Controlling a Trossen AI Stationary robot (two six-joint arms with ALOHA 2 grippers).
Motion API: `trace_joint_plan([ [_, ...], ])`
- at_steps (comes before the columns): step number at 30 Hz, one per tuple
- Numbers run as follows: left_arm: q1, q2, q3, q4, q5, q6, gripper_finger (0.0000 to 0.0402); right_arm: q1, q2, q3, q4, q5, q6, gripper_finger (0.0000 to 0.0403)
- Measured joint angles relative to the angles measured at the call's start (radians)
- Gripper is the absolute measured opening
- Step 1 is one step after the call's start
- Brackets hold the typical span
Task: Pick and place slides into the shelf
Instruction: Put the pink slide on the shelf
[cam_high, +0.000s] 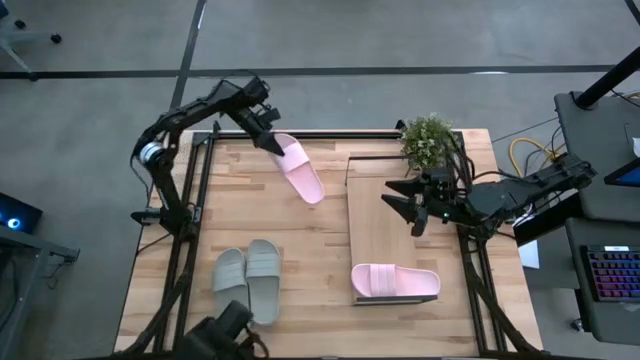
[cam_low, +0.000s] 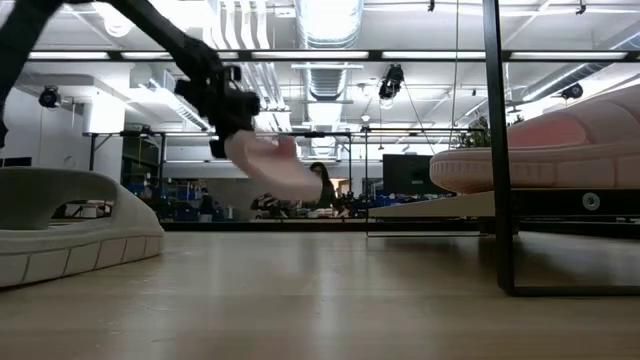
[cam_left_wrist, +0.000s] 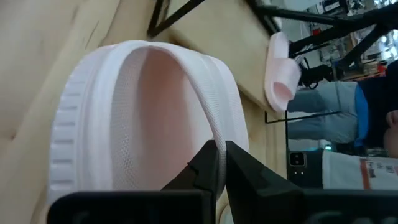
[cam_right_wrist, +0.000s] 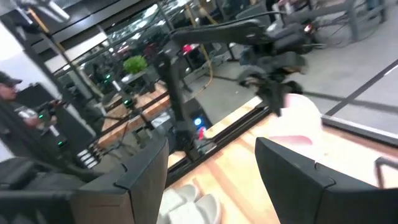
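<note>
**One slide shelved, one in the air, two waiting**

The table (cam_high: 300, 250) carries the shelf (cam_high: 380, 230) on its right half, a light board in a thin black frame. One pink slide (cam_high: 395, 281) already lies across the near end of that board, so a quarter of the job looks done.

The left arm reaches over the far left part of the table. Its left gripper (cam_high: 268, 133) is clenched on the strap of the second pink slide (cam_high: 300, 170), and the left wrist view shows the fingers pinched tight over the strap edge. The low view shows this slide hanging tilted, clear of the tabletop. It is still to the left of the shelf, not over it.

The right gripper (cam_high: 408, 208) hovers above the shelf's far half with its jaws spread and nothing between them.

The grey-green pair (cam_high: 248, 283) sits side by side near the front left of the table, untouched; whether the two quite touch each other is hard to tell from above.

By my judgement, three slides remain to be placed: the carried pink one, then the grey-green pair.
</note>
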Motion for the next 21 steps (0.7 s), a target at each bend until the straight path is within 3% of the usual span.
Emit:
trace_joint_plan([
  [7,0.000,-0.202,-0.008,0.105,-0.015,-0.097,0.0000,0.000,-0.044,0.000,-0.002,0.076,-0.014,0.0233],
  [15,-0.006,-0.384,-0.016,0.401,-0.021,-0.412,0.0000,0.000,-0.045,0.000,-0.002,0.093,0.043,0.0233],
  [21,-0.042,-0.462,-0.040,0.554,-0.098,-0.610,0.0000,-0.001,-0.045,0.000,0.006,0.093,0.122,0.0233],
])
